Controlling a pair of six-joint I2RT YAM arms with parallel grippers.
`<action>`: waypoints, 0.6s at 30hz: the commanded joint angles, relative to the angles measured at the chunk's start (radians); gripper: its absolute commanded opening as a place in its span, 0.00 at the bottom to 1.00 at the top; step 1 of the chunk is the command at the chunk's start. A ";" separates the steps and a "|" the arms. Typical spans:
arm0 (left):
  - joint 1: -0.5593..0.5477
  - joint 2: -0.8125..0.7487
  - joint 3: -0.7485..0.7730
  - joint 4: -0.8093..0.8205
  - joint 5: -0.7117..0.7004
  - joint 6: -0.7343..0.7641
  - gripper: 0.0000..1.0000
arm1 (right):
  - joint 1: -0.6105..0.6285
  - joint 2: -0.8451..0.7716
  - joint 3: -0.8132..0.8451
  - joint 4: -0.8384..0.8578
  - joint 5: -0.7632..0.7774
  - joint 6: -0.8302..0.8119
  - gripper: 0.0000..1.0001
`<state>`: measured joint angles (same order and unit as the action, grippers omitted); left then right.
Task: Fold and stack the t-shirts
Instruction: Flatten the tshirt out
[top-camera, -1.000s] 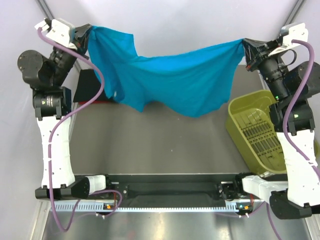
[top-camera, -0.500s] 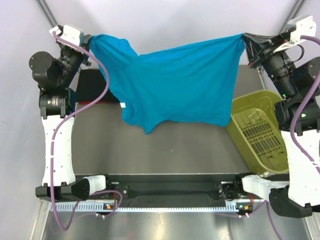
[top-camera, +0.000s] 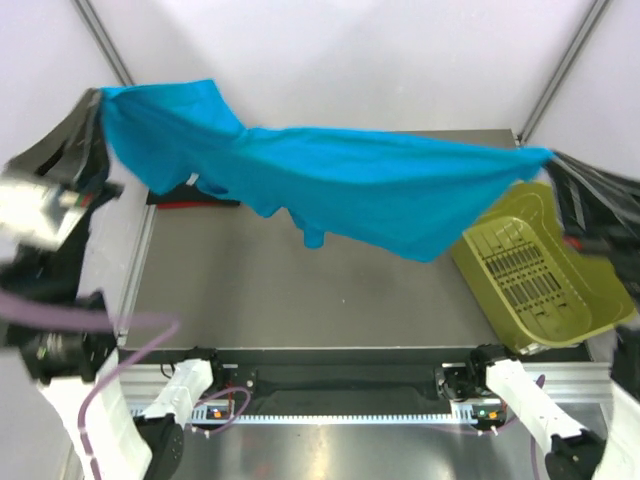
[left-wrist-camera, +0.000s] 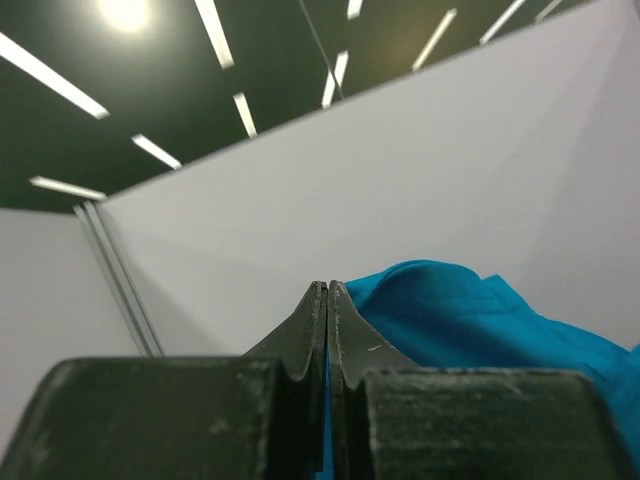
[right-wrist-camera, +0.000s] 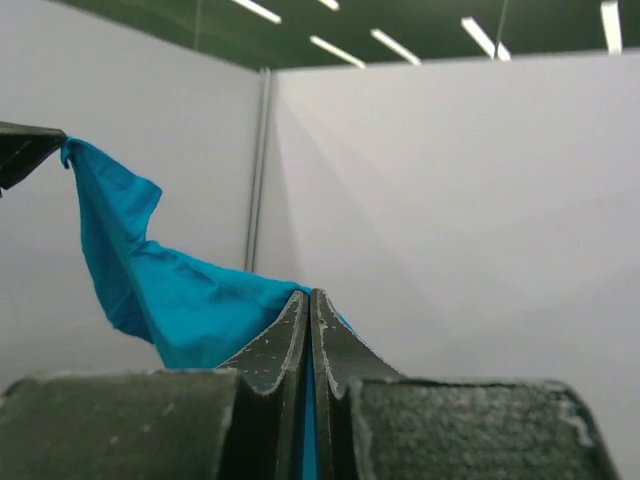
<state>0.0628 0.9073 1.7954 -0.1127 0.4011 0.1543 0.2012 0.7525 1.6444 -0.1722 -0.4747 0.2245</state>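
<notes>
The yellow-green bin sits below the right pincer. That one and the left pincer are each clamped on the teal t-shirt, stretched aloft between them. The black t-shirt lies beneath the left pincer.

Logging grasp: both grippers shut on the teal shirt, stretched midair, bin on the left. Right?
No: the bin is on the right, per the top external view. The left gripper and right gripper are both shut on the teal shirt, stretched midair.
</notes>
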 joint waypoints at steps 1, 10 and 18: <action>0.003 -0.013 0.084 0.035 -0.053 -0.019 0.00 | 0.009 -0.059 0.052 -0.001 0.011 0.024 0.00; 0.003 0.177 0.217 0.034 -0.050 0.030 0.00 | 0.009 0.004 0.042 -0.125 0.091 -0.080 0.00; 0.003 0.318 -0.097 0.212 0.108 -0.036 0.00 | 0.010 0.079 -0.278 0.029 0.183 -0.180 0.00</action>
<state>0.0628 1.1557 1.8156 0.0284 0.4534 0.1448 0.2012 0.7845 1.4796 -0.2089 -0.3473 0.1043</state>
